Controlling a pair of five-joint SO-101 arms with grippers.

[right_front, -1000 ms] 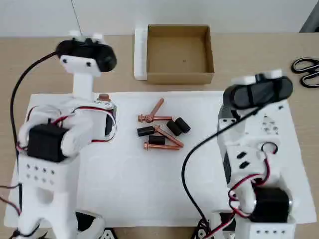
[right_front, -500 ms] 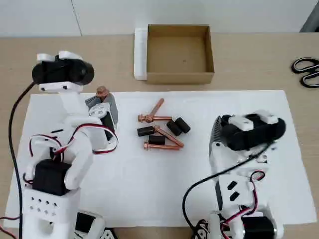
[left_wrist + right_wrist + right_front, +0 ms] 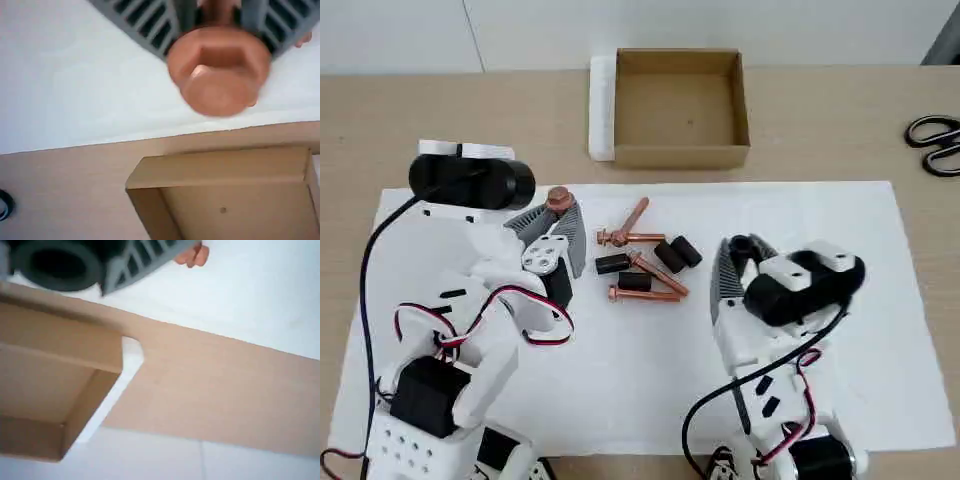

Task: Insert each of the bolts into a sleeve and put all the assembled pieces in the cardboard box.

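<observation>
The bolt [image 3: 217, 75] clamped in the left tool [image 3: 556, 212] showed as a blurred head, its shank mostly hidden behind it. The sleeve [image 3: 55, 262] in the right tool [image 3: 735, 262] and the cardboard box [image 3: 220, 167] ran off the wrist frames. The high view's right edge cropped the scissors [image 3: 935, 143].

Left arm [image 3: 490, 285] and right arm [image 3: 752, 345]: white printed shells, black servo housings, red/black wire looms, thick black cables, grey ribbed fingers [image 3: 578, 235], perforated white bases.
</observation>
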